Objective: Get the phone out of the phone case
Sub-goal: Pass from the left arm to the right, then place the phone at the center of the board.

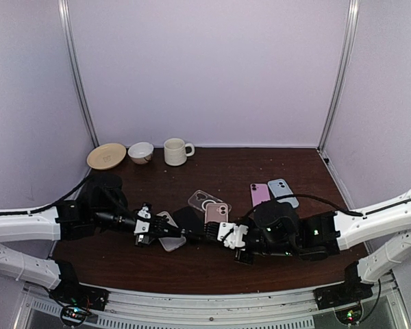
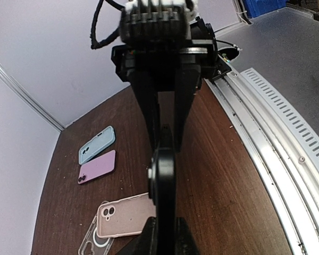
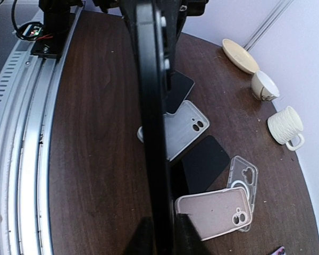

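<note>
A black phone in its black phone case (image 1: pixel 194 232) hangs above the table between my two arms, and both wrist cameras see it edge-on. My left gripper (image 1: pixel 166 229) is shut on one end of it. In the left wrist view the phone case (image 2: pixel 164 191) rises from between the left gripper (image 2: pixel 165 235) fingers. My right gripper (image 1: pixel 218 234) holds the other end. There its fingers (image 3: pixel 144 236) press both faces of the phone case (image 3: pixel 153 122), so the right gripper (image 3: pixel 162 235) is shut on it. Where the phone ends and the case begins does not show.
On the table below lie a pink case (image 1: pixel 216 212), a clear case (image 1: pixel 201 200), a white case (image 1: pixel 171 240) and a flat black slab (image 1: pixel 187 219). A purple phone (image 1: pixel 259 193) and a blue one (image 1: pixel 283 190) lie further right. A plate (image 1: pixel 106 155), bowl (image 1: pixel 140 151) and mug (image 1: pixel 176 151) stand at the back.
</note>
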